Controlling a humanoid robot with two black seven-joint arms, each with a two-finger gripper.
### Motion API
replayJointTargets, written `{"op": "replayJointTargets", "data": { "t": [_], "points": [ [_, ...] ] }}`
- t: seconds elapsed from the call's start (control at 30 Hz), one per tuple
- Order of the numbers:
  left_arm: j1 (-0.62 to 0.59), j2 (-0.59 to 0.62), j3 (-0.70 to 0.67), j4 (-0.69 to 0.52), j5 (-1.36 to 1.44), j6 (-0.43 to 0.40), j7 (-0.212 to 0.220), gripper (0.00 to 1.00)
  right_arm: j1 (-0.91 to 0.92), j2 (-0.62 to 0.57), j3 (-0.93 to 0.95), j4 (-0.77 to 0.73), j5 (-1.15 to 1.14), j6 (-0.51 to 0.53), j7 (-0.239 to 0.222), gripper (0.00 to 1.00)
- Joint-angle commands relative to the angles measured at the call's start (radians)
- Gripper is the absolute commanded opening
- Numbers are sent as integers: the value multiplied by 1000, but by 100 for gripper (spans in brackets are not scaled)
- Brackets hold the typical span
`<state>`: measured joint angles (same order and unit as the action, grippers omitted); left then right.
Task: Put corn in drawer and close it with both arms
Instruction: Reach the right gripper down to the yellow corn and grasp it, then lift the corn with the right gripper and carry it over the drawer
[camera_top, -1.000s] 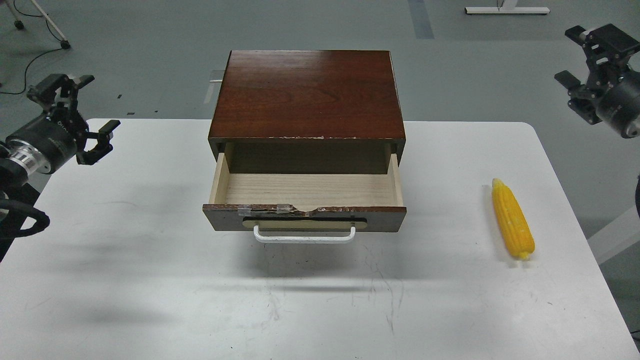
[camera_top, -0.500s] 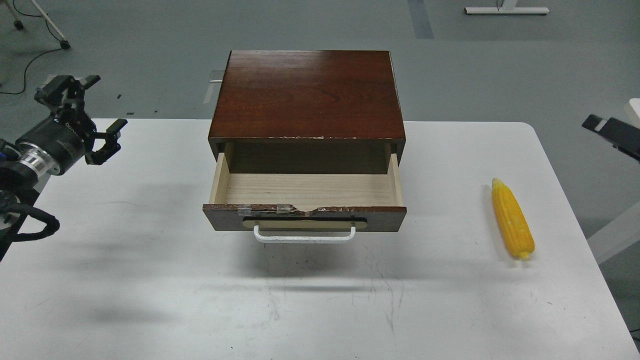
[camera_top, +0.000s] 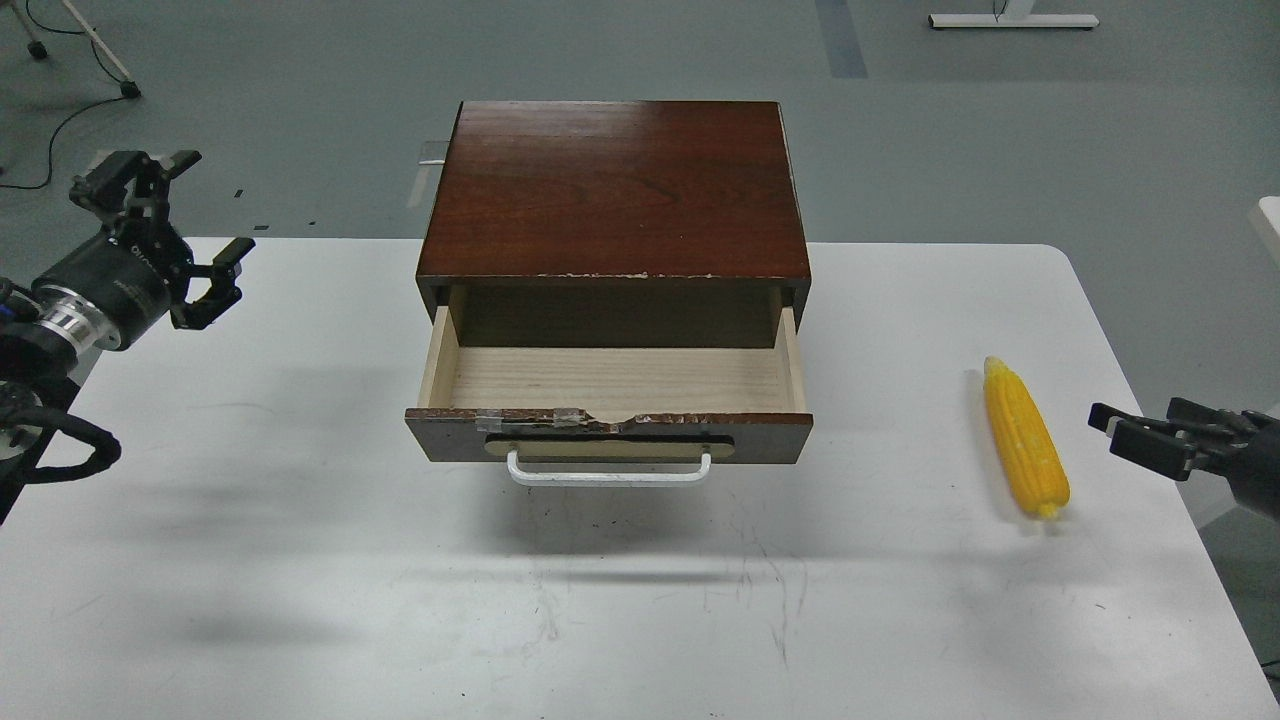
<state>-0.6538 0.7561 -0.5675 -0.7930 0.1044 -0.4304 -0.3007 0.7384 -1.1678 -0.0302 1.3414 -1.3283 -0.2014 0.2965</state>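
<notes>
A white surface (camera_top: 300, 560) with rounded far corners is seen, marked by faint scuffs and scratches near its middle. A dark brown wooden cabinet (camera_top: 615, 190) is set on it toward the far edge, its drawer (camera_top: 610, 400) pulled open. A yellow corn (camera_top: 1024, 439) is laid flat on the surface, well to the right of the cabinet, its tapered end pointing away.

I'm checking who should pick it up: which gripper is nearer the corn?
Right. The right gripper sits just off the corn on its outer side, apart from it. The left gripper is far across the table, beyond the open drawer.
</notes>
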Motion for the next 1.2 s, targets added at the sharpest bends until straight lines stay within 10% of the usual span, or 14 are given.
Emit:
{"op": "replayJointTargets", "data": {
  "t": [0.0, 0.5, 0.67, 0.93, 1.17],
  "points": [
    [0, -1, 0, 0, 0, 2, 0, 98, -4, 135, -20, -128, -2, -3, -11, 97],
    [0, 8, 0, 24, 0, -1, 0, 98, 9, 412, -120, -383, -2, -6, -11, 83],
    [10, 9, 0, 26, 0, -1, 0, 98, 38, 435, -184, -398, 3, -6, -101, 0],
    [14, 5, 0, 24, 0, 2, 0, 98, 168, 405, -186, -389, 6, -81, -83, 0],
    [11, 11, 0, 24, 1, 2, 0, 98, 507, 421, -194, -326, -83, -194, 118, 0]
  ]
}}
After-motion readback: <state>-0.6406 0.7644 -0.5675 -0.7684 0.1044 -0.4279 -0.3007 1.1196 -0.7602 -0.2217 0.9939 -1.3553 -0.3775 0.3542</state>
